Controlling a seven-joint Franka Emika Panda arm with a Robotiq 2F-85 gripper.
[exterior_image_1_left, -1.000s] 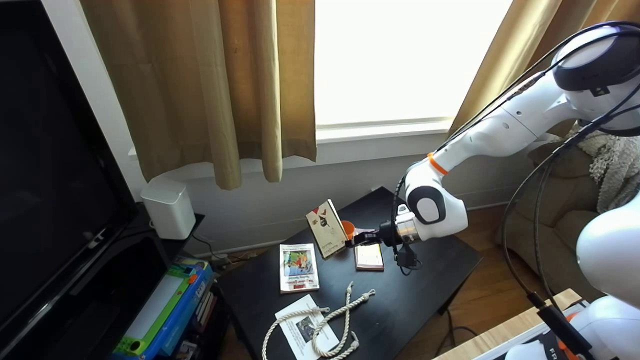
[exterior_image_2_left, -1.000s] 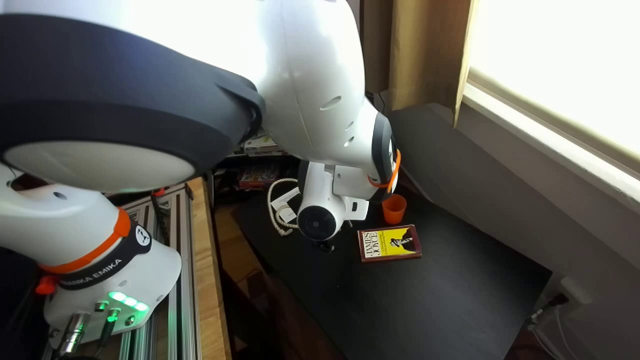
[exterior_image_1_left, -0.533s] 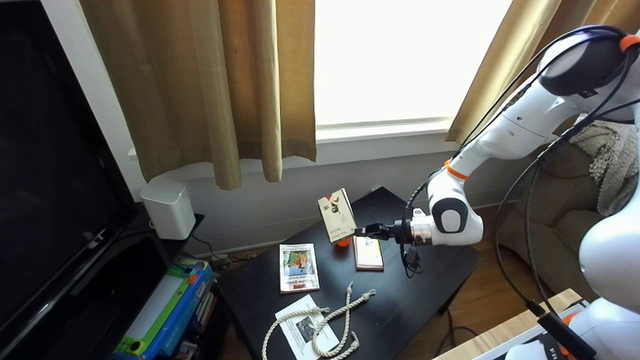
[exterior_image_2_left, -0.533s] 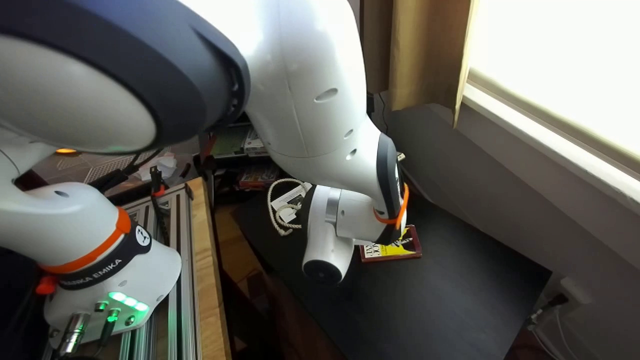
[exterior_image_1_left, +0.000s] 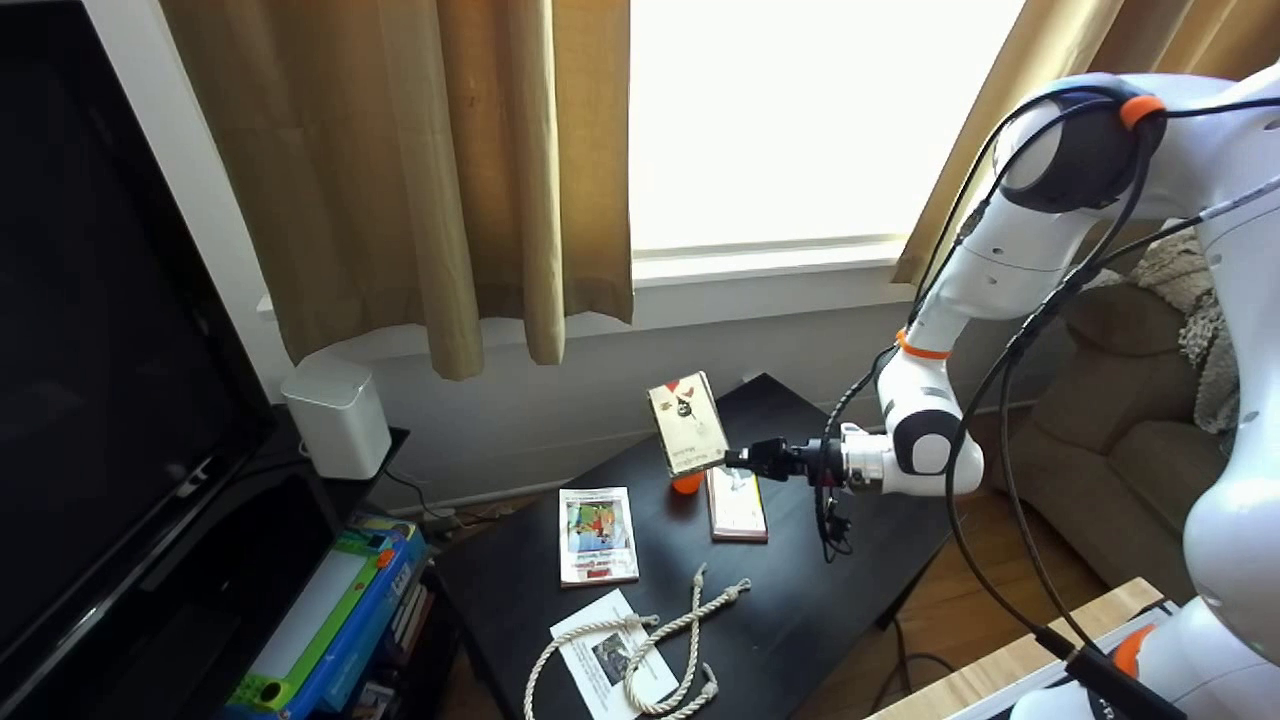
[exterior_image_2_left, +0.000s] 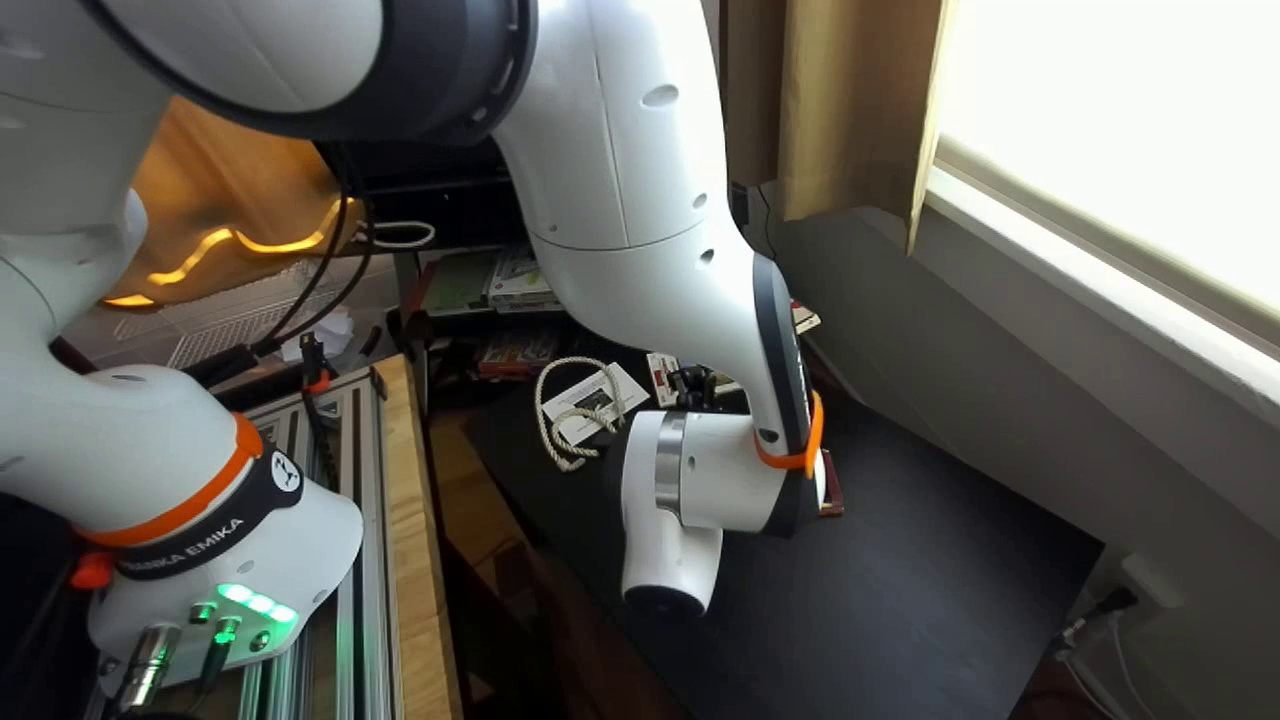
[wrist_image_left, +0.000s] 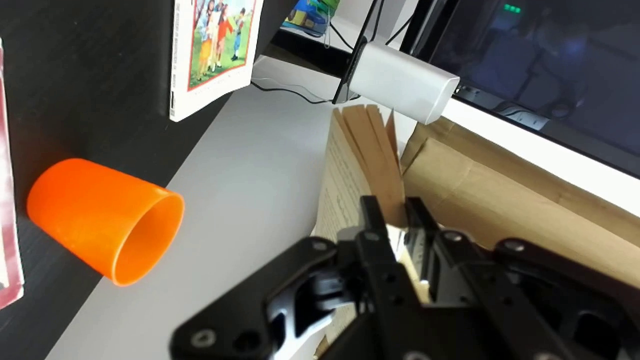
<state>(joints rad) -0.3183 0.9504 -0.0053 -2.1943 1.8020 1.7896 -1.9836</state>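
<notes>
My gripper (exterior_image_1_left: 735, 458) is shut on a cream book (exterior_image_1_left: 690, 425) with a red and black cover design. The gripper grasps it near its lower edge, and it stands tilted above the table. In the wrist view the fingertips (wrist_image_left: 391, 204) pinch the pages of the book (wrist_image_left: 345, 175), which are slightly fanned at the top. An orange cup (exterior_image_1_left: 687, 484) stands on the table, partly hidden by the held book; it shows whole in the wrist view (wrist_image_left: 100, 215). A flat book (exterior_image_1_left: 738, 507) lies beside the cup. In an exterior view the arm hides the cup.
A picture-cover book (exterior_image_1_left: 598, 533) lies on the black table (exterior_image_1_left: 790, 600). A white paper (exterior_image_1_left: 600, 660) and rope (exterior_image_1_left: 690, 640) lie at its near end. A white box-shaped device (exterior_image_1_left: 336, 415) stands beside the television (exterior_image_1_left: 110, 300). Curtains (exterior_image_1_left: 370, 200) and wall border the table.
My gripper has moved up and to the right in an exterior view, carrying the cream book. The book's tilt has changed slightly. The upper arm has swung, and it now hides the cup in an exterior view.
</notes>
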